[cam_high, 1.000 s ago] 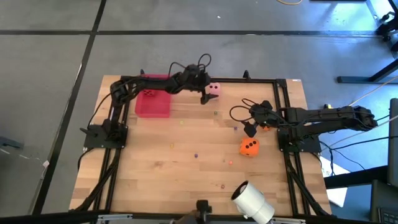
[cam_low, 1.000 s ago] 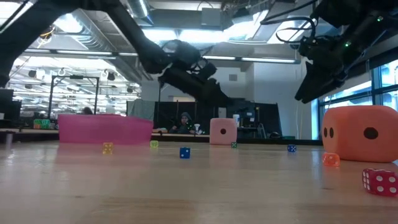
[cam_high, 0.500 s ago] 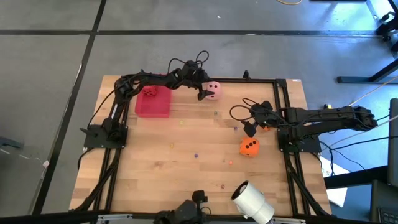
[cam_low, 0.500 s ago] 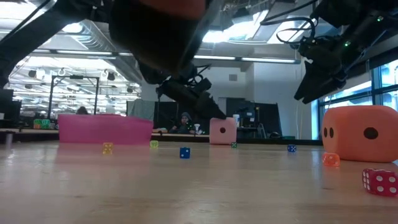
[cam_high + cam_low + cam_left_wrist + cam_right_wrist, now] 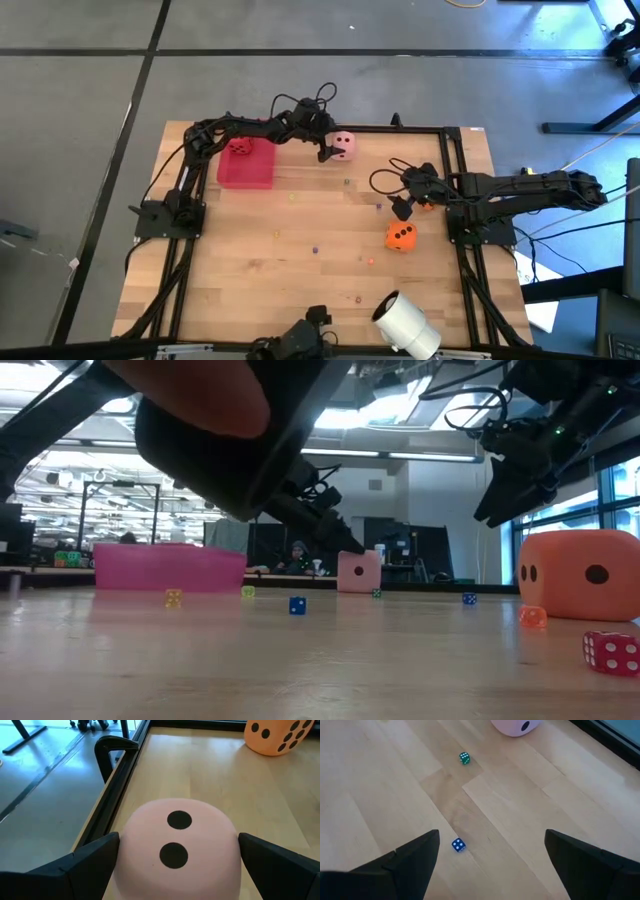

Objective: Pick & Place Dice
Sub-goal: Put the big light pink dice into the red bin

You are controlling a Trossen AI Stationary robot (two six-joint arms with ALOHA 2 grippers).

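Reaching in from a second ago, the left tool is now straddling the pale pink die at the worktop's far edge, jaws spread and not yet gripping, so closing looks next, while the right tool is waiting released near an orange die.

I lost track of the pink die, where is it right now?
In the high view the pink die sits at the table's far edge, right of the pink tray, between the open fingers of the left gripper.
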